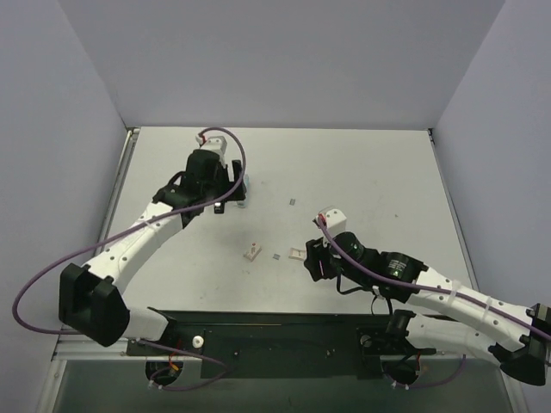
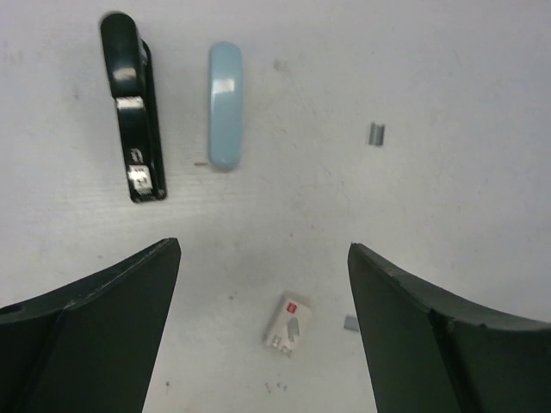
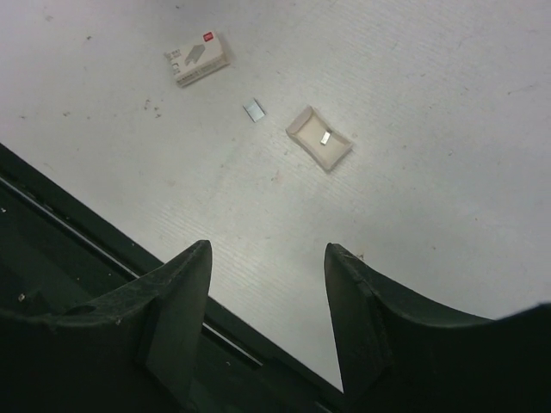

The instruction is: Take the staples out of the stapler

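The slim black stapler (image 2: 133, 120) lies flat on the white table in the left wrist view, far left, with a silvery strip showing along it. In the top view the left arm hides it. My left gripper (image 2: 263, 249) hangs above the table with its jaws wide open and holds nothing; the stapler lies ahead of it, to the left. A loose grey staple strip (image 2: 376, 133) lies to the right. My right gripper (image 3: 267, 249) stands open and empty near the table's front edge. A short staple strip (image 3: 254, 109) lies ahead of it.
A light-blue bar (image 2: 225, 103) lies beside the stapler, on its right. A small white staple box (image 2: 288, 323) with a red mark lies between the left fingers, far below them. A beige paper tray (image 3: 318, 138) holds a small metal piece. A black rail (image 1: 275, 331) runs along the near edge.
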Robot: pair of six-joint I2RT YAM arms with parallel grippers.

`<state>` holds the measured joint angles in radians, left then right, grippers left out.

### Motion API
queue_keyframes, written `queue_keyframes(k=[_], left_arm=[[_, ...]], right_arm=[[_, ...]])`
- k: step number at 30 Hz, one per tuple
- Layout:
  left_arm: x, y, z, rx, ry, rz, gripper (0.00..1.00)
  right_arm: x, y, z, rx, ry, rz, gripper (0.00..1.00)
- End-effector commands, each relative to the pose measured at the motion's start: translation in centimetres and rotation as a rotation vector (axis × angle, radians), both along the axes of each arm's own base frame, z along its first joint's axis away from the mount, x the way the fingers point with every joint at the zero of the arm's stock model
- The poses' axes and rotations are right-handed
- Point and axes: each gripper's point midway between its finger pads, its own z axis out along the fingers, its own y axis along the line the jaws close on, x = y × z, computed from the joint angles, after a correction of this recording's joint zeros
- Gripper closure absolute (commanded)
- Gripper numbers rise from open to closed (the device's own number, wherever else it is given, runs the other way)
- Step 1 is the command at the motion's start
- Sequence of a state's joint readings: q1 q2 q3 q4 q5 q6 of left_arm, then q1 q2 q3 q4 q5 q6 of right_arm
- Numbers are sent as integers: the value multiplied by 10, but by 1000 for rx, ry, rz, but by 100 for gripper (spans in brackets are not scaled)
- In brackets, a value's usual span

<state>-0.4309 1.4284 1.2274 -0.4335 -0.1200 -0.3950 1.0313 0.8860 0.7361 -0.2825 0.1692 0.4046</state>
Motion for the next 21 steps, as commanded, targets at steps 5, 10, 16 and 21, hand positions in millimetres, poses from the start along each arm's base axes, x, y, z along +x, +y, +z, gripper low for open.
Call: queue_keyframes(k=[5, 10, 16, 21], left_arm=[[-78, -50, 19, -158, -148, -106, 11], [-109, -52, 23, -238, -163, -132, 11], [-131, -51, 19, -279, -164, -171, 11], [-141, -46, 13, -278, -155, -183, 11]], right_arm=[[7, -19, -46, -159, 83, -96, 49], [13, -17, -80, -228, 138, -96, 50], [26, -7, -114, -219, 187, -112, 50], [33, -1, -134, -282, 212, -94, 50]])
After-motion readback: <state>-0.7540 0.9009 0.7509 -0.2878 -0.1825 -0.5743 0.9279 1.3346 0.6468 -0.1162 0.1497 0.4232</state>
